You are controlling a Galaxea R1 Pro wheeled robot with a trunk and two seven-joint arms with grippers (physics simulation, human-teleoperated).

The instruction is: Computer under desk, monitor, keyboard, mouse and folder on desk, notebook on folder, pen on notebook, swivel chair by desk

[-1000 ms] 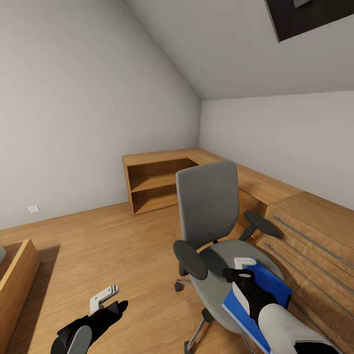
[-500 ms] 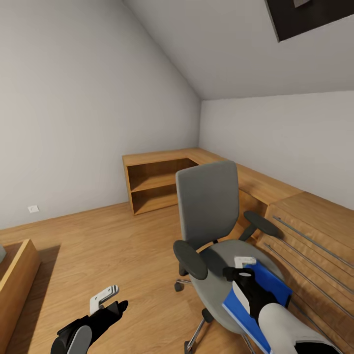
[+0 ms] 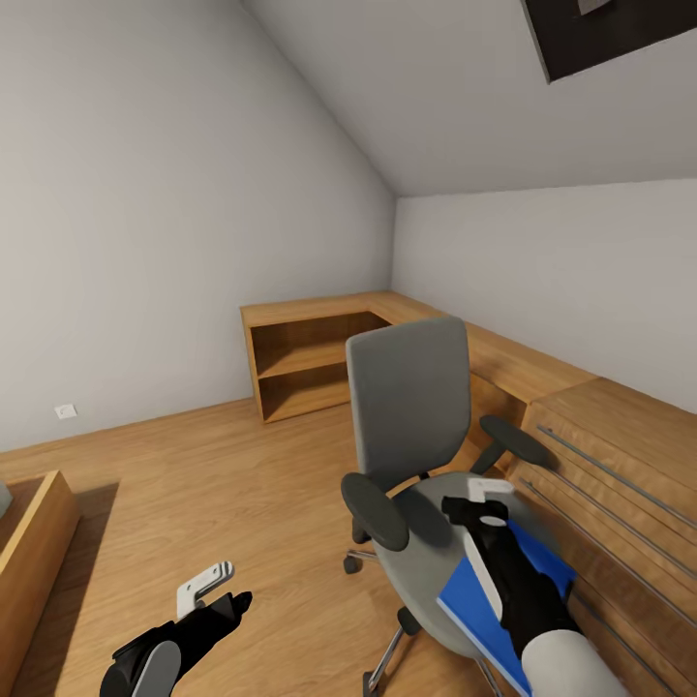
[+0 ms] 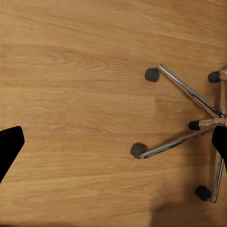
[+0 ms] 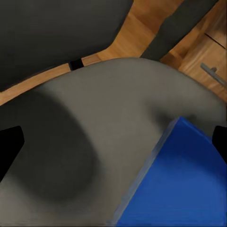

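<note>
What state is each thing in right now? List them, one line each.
Bright blue flat folder: lying on the chair seat, not gripped.
Grey upholstered swivel chair: upright on the oak floor, beside the light oak dresser.
Right claw: open, poised above the seat by the folder's corner.
Left claw: open, empty, hanging over the floor near the chair's chrome base.

Blue folder [image 3: 481, 608] flat on grey swivel chair [image 3: 411, 411] seat
</note>
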